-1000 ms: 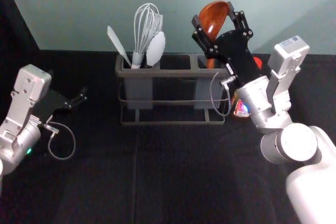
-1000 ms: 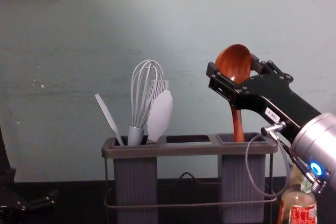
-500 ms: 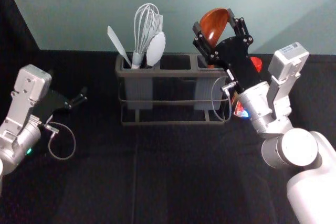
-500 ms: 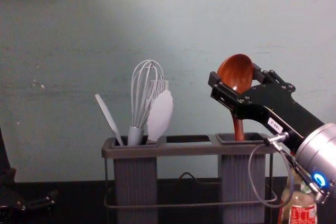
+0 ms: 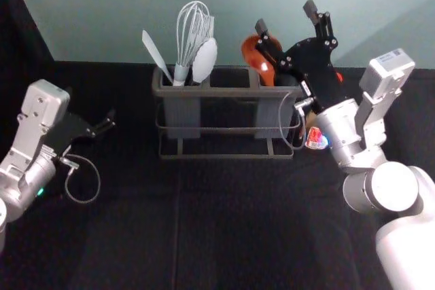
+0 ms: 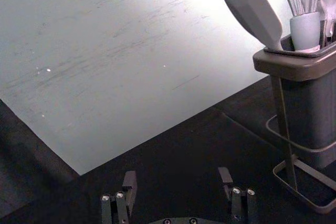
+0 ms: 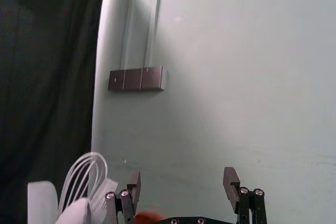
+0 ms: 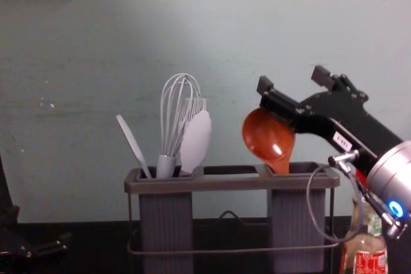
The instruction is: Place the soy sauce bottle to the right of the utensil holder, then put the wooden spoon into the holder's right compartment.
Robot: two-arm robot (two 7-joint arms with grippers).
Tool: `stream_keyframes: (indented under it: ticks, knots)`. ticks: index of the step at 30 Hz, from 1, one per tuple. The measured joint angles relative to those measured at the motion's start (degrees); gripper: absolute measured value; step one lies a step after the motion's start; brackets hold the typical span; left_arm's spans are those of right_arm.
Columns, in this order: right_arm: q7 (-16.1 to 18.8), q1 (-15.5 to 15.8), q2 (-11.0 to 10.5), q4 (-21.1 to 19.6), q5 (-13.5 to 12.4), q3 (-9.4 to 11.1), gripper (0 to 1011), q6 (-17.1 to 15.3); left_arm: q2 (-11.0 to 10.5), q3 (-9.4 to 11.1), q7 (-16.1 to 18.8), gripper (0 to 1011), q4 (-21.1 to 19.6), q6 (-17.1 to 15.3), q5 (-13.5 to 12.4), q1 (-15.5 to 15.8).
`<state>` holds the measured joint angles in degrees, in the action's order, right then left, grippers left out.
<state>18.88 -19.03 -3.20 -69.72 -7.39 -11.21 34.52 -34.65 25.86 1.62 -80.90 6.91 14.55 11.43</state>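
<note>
The right pincer (image 8: 293, 80) stood wide open, empty; the spoon (image 8: 264, 136) leaned just below and leftward, handle down in the right compartment (image 8: 296, 222); backing off up and rightward looked safest.

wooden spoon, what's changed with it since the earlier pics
The right end effector has opened and let go of the wooden spoon. The spoon's bowl has dropped lower and tipped toward the robot's left, its handle still going into the right compartment. The utensil holder, whisk, soy sauce bottle and left end effector stayed put.
</note>
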Motion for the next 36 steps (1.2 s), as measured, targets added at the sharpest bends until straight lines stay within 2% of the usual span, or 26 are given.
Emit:
stream_keyframes:
  ticks: [11, 15, 17, 22, 25, 31, 36]
  knots:
    - [-0.43, 0.85, -0.71, -5.68, 0.0, 1.14, 1004, -0.02, 0.0, 0.0, 0.0, 1011, 0.0, 0.0, 0.0, 0.0]
    - [-1.62, 1.33, -1.58, -8.41, 1.34, 1.83, 1004, -1.79, 0.0, 0.0, 0.0, 1011, 0.0, 0.0, 0.0, 0.0]
    - [-2.9, 1.82, -2.38, -10.64, 3.26, 2.28, 1004, -3.62, 0.0, 0.0, 0.0, 1011, 0.0, 0.0, 0.0, 0.0]
    - [-4.83, 2.59, -3.31, -13.59, 5.84, 2.93, 1004, -6.01, 0.0, 0.0, 0.0, 1011, 0.0, 0.0, 0.0, 0.0]
    - [-7.02, 3.59, -4.16, -17.06, 7.97, 4.09, 1004, -8.9, 0.0, 0.0, 0.0, 1011, 0.0, 0.0, 0.0, 0.0]
    - [-8.96, 4.83, -5.81, -21.23, 9.5, 6.36, 1004, -12.44, 0.0, 0.0, 0.0, 1011, 0.0, 0.0, 0.0, 0.0]
    - [-9.3, 5.21, -7.45, -22.91, 10.09, 8.01, 1004, -14.77, 0.0, 0.0, 0.0, 1011, 0.0, 0.0, 0.0, 0.0]
